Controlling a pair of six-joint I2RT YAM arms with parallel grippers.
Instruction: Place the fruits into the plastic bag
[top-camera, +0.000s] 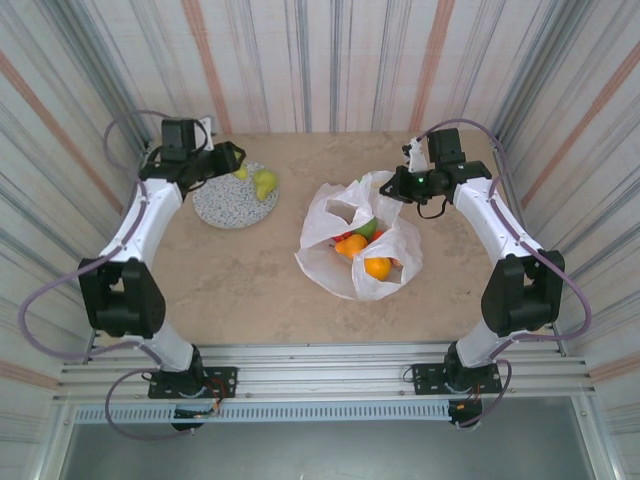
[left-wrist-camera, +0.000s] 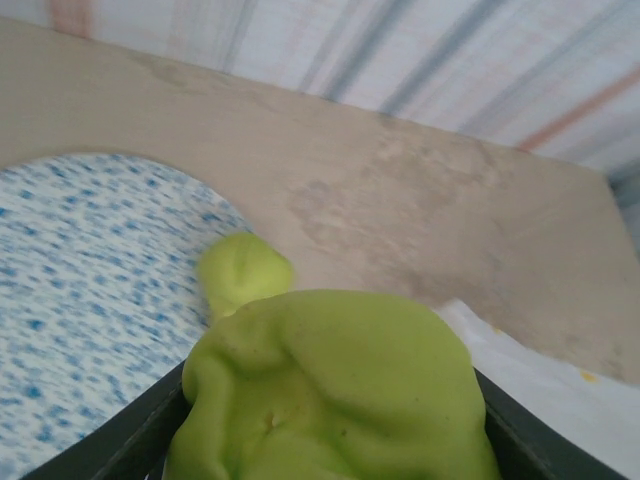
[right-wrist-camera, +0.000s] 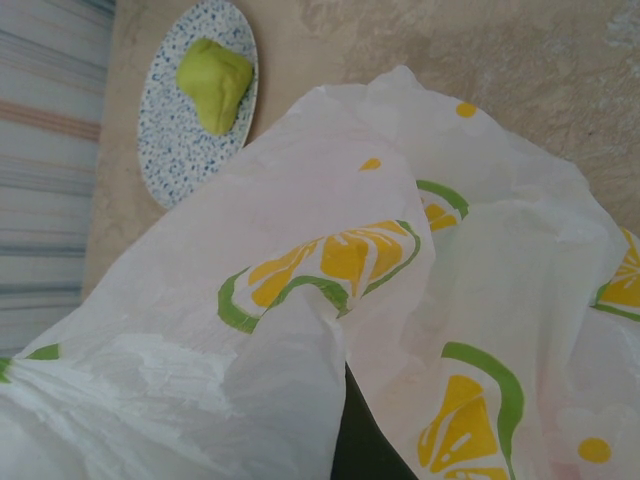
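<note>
step: pear (left-wrist-camera: 330, 390) pickup, plate (top-camera: 222, 205) upper left | left pincer (top-camera: 237, 165) holds pear | right pincer (top-camera: 392, 186) pinches bag (top-camera: 318, 222) | next: carry to bag mouth

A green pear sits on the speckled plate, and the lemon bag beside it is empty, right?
Not quite. The plastic bag isn't empty: the top external view shows oranges inside it. The green pear does sit on the speckled plate.
</note>
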